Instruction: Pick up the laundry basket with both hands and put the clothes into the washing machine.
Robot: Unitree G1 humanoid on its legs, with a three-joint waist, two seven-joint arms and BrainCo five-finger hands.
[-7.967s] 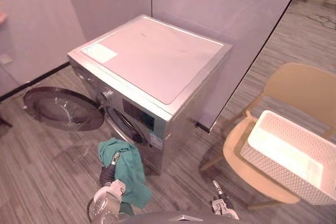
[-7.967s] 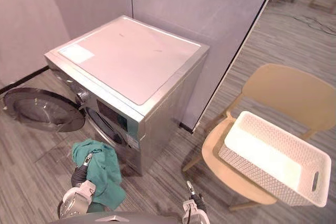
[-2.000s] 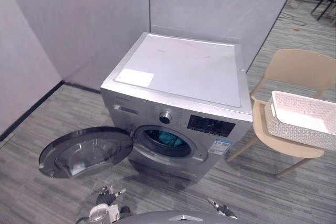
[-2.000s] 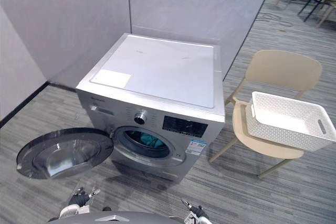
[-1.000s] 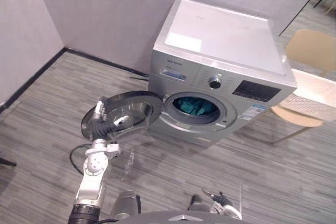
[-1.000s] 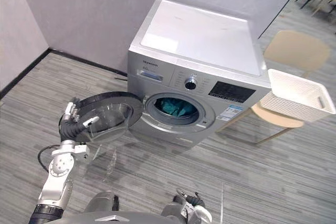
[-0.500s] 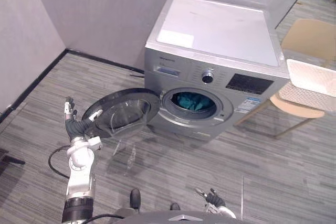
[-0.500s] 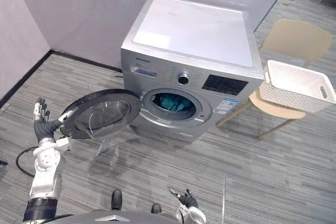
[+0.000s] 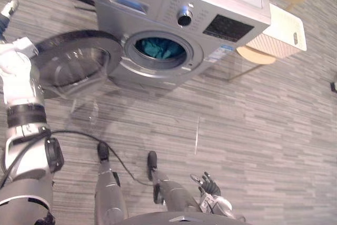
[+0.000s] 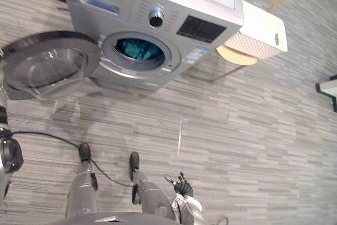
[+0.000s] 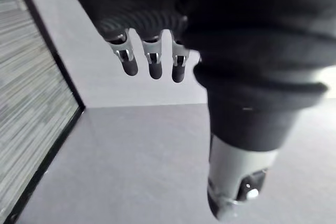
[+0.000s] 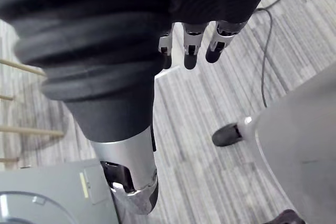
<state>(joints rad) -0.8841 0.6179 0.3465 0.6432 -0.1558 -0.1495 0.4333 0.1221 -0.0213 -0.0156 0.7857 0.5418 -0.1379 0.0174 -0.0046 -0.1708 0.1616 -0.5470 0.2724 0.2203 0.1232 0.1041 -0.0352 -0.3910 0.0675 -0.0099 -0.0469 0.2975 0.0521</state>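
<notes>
The silver washing machine stands at the top of the eye views with its round door swung open to the left. Teal clothes lie inside the drum. The white laundry basket rests on a beige chair to the right of the machine. My left hand is raised at the far left, beyond the door's edge, its fingers straight and holding nothing. My right hand hangs low near the floor, fingers relaxed and empty.
Grey striped flooring stretches in front of the machine. A grey partition wall with a dark skirting strip shows past my left hand. A dark-edged object juts in at the right edge.
The camera has tipped down, so the machine now sits at the top of the view. My left arm has lifted higher at the left, away from the door. The clothes stay in the drum.
</notes>
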